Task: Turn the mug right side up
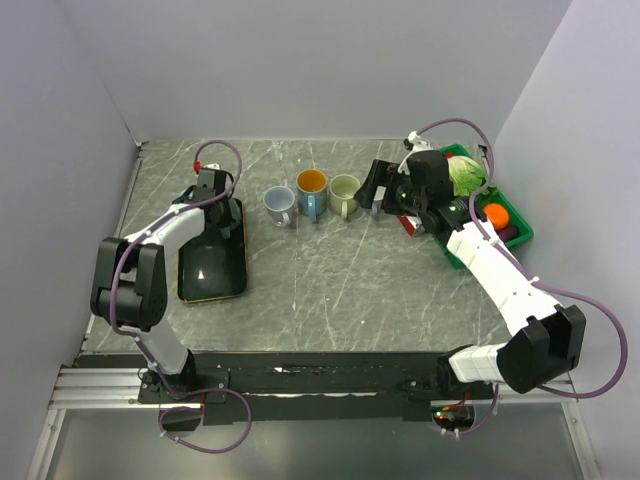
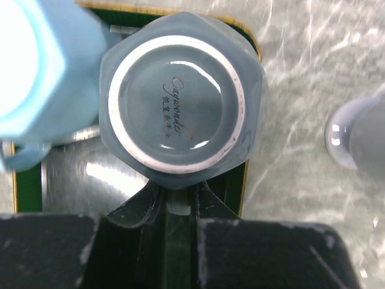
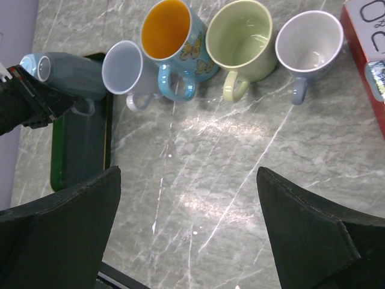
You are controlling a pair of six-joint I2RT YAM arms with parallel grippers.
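A grey-blue mug (image 2: 180, 102) stands upside down on the green tray (image 2: 24, 186), its ringed base facing the left wrist camera. My left gripper (image 2: 180, 195) is shut on its handle, which shows as a pale sliver between the black fingers. In the right wrist view the same mug (image 3: 75, 75) sits at the tray's far end with the left gripper (image 3: 57, 105) against it. In the top view the left arm hides the mug. My right gripper (image 3: 186, 229) hangs open over bare table in front of the mug row, holding nothing.
A light blue mug (image 2: 36, 66) is close beside the held one. Upright mugs stand in a row: whitish (image 1: 279, 205), blue with orange inside (image 1: 312, 192), pale green (image 1: 345, 194), grey-white (image 3: 310, 42). A red box (image 3: 367, 54) and a green crate (image 1: 512, 215) of vegetables are at the right.
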